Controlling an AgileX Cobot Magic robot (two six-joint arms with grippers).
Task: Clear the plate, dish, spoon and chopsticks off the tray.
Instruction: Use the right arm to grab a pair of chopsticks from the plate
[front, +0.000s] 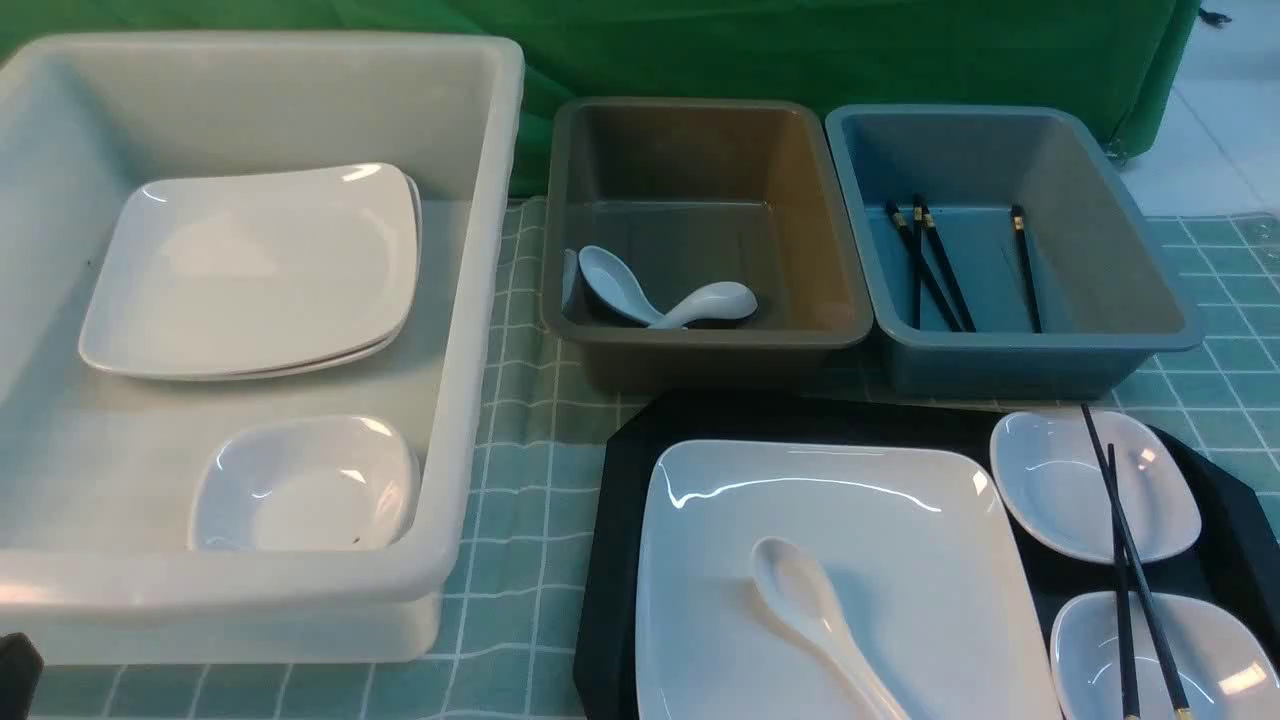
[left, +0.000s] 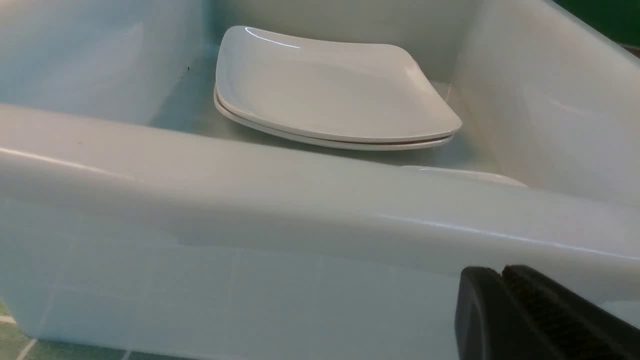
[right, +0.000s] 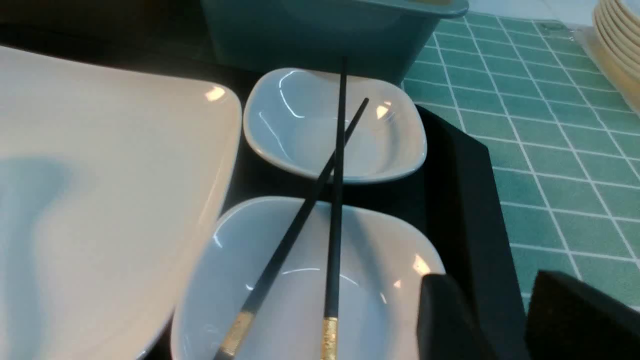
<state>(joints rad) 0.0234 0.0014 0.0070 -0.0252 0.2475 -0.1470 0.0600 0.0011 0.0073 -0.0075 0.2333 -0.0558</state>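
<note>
black chopsticks (right: 336, 210) lie crossed over two small dishes (right: 350, 125) at the right edge of the tray (right: 460, 200). right gripper (right: 490, 280) near, jaws apart, empty; pinch both sticks where they cross. left gripper (left: 497, 272) clenched, empty.

Your left gripper (left: 501, 274) is matte black: one finger (left: 475, 320) shows a smooth face with a rounded tip, and the other carries a pad (left: 550, 310) cut with fine ridges. Your right gripper (right: 487, 300) is the same matte black, its fingers (right: 440, 320) thick and blocky with plain faces. In the front view only a small black corner (front: 15, 675) shows on the left, too little to identify.
</note>
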